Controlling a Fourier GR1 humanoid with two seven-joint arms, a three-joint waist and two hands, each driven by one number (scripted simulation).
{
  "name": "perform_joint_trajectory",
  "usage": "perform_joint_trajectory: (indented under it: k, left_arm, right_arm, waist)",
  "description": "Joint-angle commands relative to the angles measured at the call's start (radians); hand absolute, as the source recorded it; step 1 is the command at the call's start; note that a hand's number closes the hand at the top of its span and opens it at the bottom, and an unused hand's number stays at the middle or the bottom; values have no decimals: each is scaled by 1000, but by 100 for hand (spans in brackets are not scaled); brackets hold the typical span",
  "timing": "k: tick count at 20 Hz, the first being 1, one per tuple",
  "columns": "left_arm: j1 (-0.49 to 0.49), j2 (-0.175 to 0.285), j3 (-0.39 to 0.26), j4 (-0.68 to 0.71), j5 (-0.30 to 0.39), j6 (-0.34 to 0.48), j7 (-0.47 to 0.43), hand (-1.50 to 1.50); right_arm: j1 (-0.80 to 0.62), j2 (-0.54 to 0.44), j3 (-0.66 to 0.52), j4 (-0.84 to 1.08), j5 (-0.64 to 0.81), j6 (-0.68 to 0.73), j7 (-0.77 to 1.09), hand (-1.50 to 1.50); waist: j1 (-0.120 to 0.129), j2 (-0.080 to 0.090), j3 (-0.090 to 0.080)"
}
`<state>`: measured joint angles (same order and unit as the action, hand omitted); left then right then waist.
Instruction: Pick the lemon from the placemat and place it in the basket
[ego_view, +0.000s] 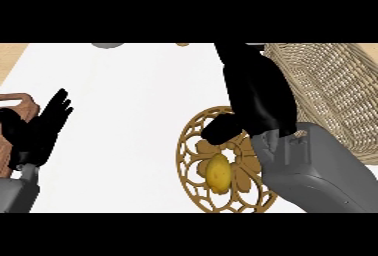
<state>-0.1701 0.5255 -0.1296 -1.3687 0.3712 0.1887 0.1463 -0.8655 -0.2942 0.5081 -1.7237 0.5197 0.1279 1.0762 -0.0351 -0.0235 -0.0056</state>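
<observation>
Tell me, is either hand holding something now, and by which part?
Nothing is held. The lemon lies on the placemat, apart from the right hand. The left hand rests open at the view's left.

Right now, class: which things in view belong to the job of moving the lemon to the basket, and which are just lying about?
Job: lemon, placemat under it, basket, right robot hand.

Lying about: brown wooden item at left edge, grey object at top edge, left robot hand resting open at left.
</observation>
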Motion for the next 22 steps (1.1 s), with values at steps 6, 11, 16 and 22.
perform_joint_trajectory:
  k: [6,11,16,22]
  left_arm:
    - [-12,-3,0,-28,-1,0,36,0]
    - [6,-12,14,-16,-3,1,23,0]
    - [-14,-40,2,3,-33,9,13,0]
    - [-11,-28,22,-1,-32,-33,12,0]
  right_arm:
    - [-40,-24,-91,-109,-362,300,321,-150]
    - [20,-131,-183,-287,-558,288,372,-150]
    - [103,-209,-228,-453,-571,185,396,-150]
    - [391,-227,-152,-649,-417,100,284,-150]
  waist:
    - [-7,2,4]
    - [-13,3,5]
    - [1,12,5]
    - [14,18,5]
